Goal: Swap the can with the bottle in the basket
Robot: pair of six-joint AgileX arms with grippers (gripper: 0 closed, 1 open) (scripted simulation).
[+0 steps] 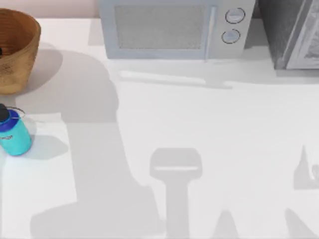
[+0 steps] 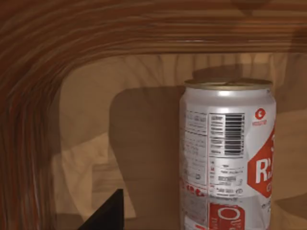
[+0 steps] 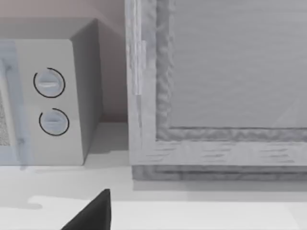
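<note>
Wicker fills the far-left corner of the table in the top view: the basket (image 1: 17, 50) stands there with its tall woven wall catching the light. Just nearer, on the left edge, the bottle (image 1: 14, 133) stands on the bare table (image 1: 199, 124), teal body and dark blue cap, its thin loop handle showing, close to the basket but apart from it. So the bottle is out, ready for its turn.

Now the left wrist camera, and this is the interesting one: the can (image 2: 225, 158) stands upright right in front of the lens, dull gold top, barcode and red label facing us, with curved brown wood-grain wall (image 2: 72, 57) wrapping behind and beside it. That reads as the basket's inside, so I'd judge the can is in the basket and the left arm is reaching in for it. A dark finger tip (image 2: 108, 215) pokes in beside the can, not touching it; whether that left gripper is spread or closed, I cannot tell.

Over on the right wrist camera, a dark finger (image 3: 93, 213) hangs above the table facing the microwave (image 3: 48, 100) and a grey appliance (image 3: 220, 86) beside it, well away from the action; its grip can't be read either.
</note>
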